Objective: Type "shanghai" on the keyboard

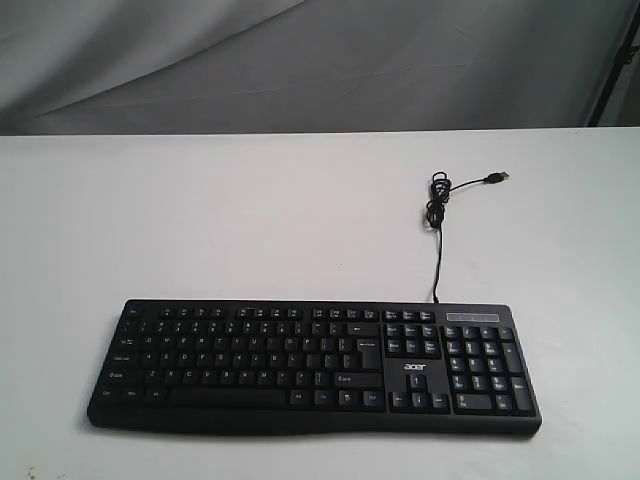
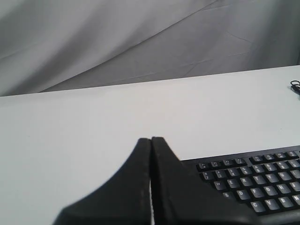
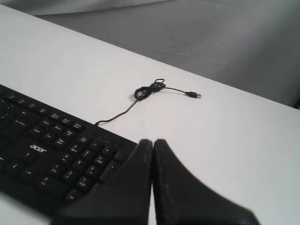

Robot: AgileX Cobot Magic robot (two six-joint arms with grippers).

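A wide black keyboard (image 1: 315,365) with white-lettered keys, a number pad and a small "acer" logo lies near the front edge of the white table (image 1: 250,215). Its thin black cable (image 1: 437,205) runs back to a coiled bundle and a loose USB plug. Neither gripper shows in the exterior view. In the left wrist view my left gripper (image 2: 151,139) is shut with nothing in it, off the letter-key end of the keyboard (image 2: 253,180). In the right wrist view my right gripper (image 3: 153,141) is shut and empty, by the number-pad corner of the keyboard (image 3: 51,150).
A grey cloth backdrop (image 1: 300,60) hangs behind the table's far edge. A dark stand leg (image 1: 612,70) shows at the back right. The cable coil (image 3: 149,89) and the USB plug (image 3: 193,94) lie on the table behind the keyboard.
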